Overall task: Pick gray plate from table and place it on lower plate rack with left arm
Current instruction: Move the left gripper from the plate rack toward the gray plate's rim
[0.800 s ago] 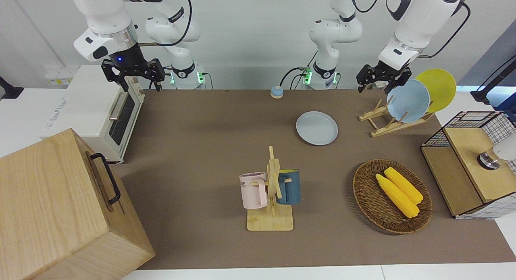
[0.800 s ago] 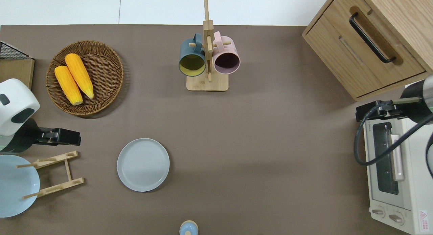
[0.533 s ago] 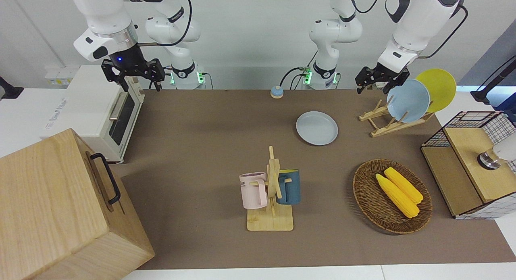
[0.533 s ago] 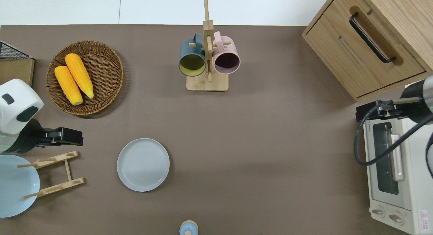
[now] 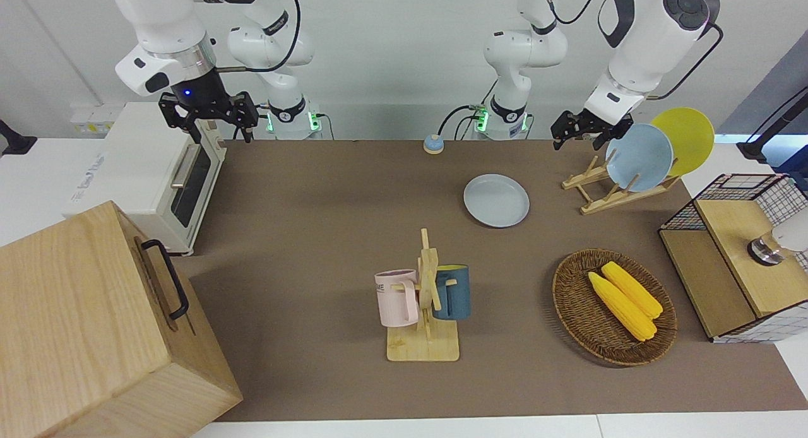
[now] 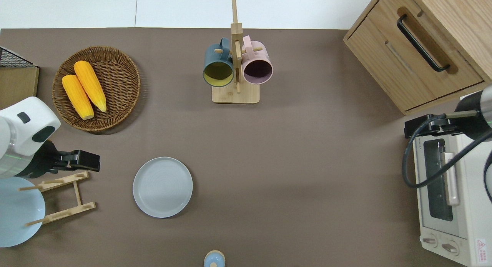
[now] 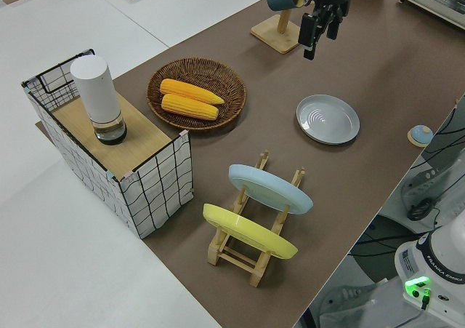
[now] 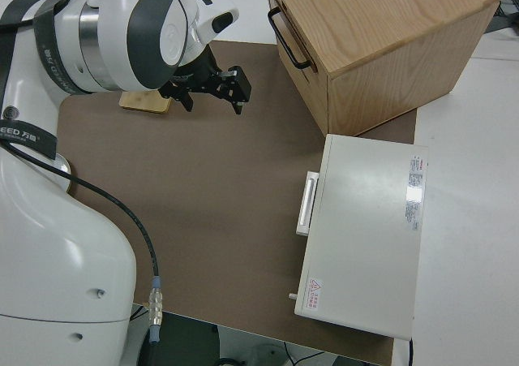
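The gray plate (image 5: 496, 201) lies flat on the brown table (image 5: 315, 236), also in the overhead view (image 6: 162, 187) and the left side view (image 7: 328, 118). The light-wood plate rack (image 5: 590, 180) (image 6: 61, 197) stands beside it toward the left arm's end and holds a sky-blue plate (image 5: 639, 157) and a yellow plate (image 5: 685, 138). My left gripper (image 6: 94, 166) is open and empty, in the air over the table at the edge of the rack's rail, apart from the gray plate (image 7: 318, 41). The right arm is parked, its gripper (image 5: 208, 119) open.
A wicker basket (image 6: 123, 67) with two corn cobs sits farther from the robots than the rack. A mug tree (image 6: 235, 94) holds two mugs. A wooden cabinet (image 6: 384, 63), a toaster oven (image 6: 461, 221), a wire crate (image 5: 726, 192) and a small blue knob (image 6: 214, 259) are there too.
The left gripper has moved a little toward the gray plate, along the rack's rail. The plate and the right arm have not moved.
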`<state>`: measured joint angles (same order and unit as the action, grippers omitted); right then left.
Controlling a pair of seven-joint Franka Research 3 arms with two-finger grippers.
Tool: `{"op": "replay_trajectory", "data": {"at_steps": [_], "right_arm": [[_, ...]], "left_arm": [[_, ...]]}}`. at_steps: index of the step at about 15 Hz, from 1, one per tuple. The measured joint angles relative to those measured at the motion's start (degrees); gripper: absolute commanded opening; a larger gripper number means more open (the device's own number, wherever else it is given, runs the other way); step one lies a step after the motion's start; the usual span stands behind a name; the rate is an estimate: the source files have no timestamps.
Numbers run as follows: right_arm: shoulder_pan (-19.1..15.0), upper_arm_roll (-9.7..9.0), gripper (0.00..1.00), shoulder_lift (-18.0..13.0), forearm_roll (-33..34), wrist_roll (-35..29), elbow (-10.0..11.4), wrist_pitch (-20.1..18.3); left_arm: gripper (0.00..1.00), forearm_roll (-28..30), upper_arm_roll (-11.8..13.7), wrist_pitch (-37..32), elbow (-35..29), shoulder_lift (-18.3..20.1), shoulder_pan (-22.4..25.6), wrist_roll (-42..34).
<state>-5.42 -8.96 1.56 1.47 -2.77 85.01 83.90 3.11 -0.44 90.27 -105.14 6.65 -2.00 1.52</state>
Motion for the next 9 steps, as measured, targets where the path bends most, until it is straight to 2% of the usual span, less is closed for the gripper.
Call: {"op": "replay_trajectory", "data": {"at_steps": [3,9], "right_arm": [[0.00,0.00,0.983,0.00,0.00,0.00,0.00,0.00],[0.00,0.00,0.983,0.00,0.00,0.00,0.00,0.00]], "left_arm": [[1.00,1.60,0.61,2.93,-3.69,0.72,0.10,-0.35],[1.00,2.46,1.17,11.78,-16.80,5.49,0.15,-1.16]]}}
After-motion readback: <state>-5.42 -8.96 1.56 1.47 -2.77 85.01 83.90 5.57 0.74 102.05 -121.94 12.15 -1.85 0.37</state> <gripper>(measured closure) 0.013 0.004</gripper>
